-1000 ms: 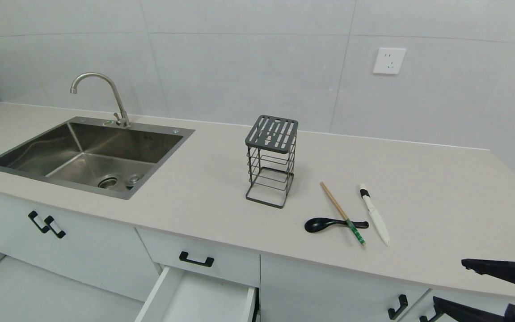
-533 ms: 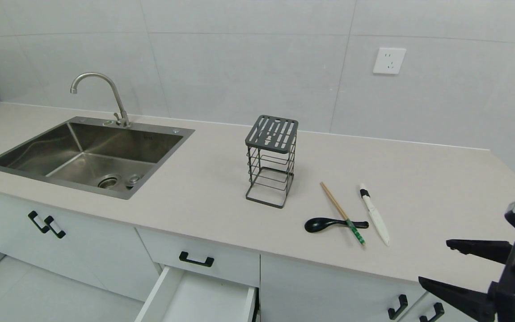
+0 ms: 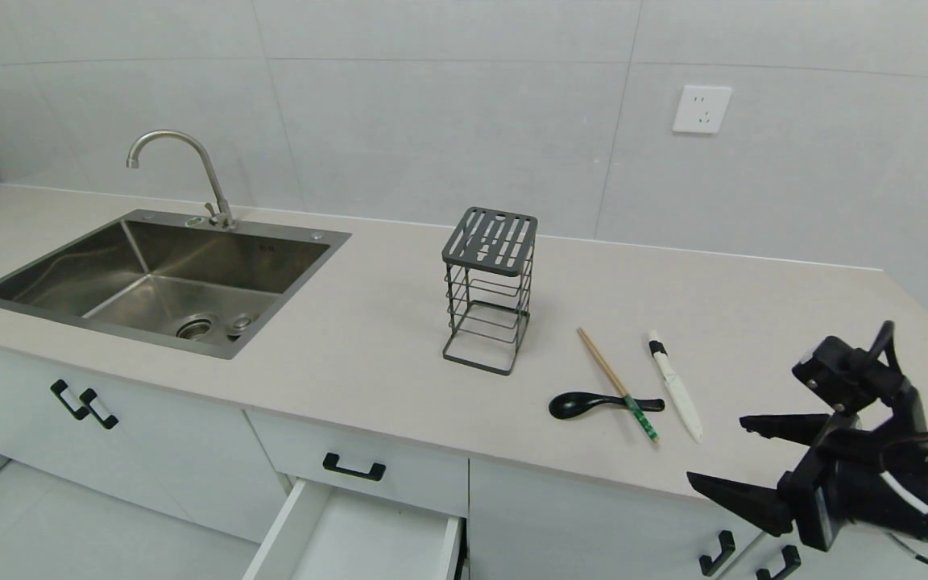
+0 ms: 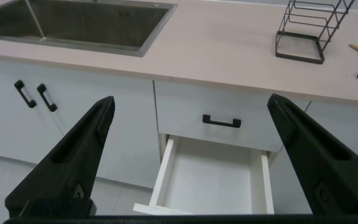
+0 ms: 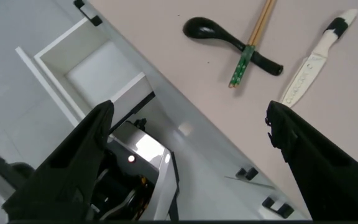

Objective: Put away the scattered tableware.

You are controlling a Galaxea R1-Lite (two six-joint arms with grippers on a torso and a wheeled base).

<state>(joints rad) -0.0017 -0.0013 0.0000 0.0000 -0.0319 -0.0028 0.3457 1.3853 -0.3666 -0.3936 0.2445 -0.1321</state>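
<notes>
Jaws of the right gripper point(image 3: 718, 449): spread wide, holding nothing; it hangs at the counter's point(image 3: 351, 362) near right edge, to the near right of the knife point(image 3: 675, 387).
Jaws of the left gripper point(image 4: 191, 98): spread wide, holding nothing; it faces the cabinet front and the open drawer point(image 3: 279, 532) below the counter.
Spoon point(image 3: 585, 403): black, flat on the counter, bowl to the left, handle to the right.
Chopsticks point(image 3: 617, 383): a wooden pair with green tips, lying together across the spoon's handle and touching it.
Knife: white with a black band, flat on the counter just right of the chopsticks and apart from them.
Rack point(image 3: 488, 290): dark wire with a slotted top, upright, to the far left of the tableware.
Sink point(image 3: 109, 334): steel, set into the counter well to the left, faucet point(image 3: 190, 173) at its far rim.
</notes>
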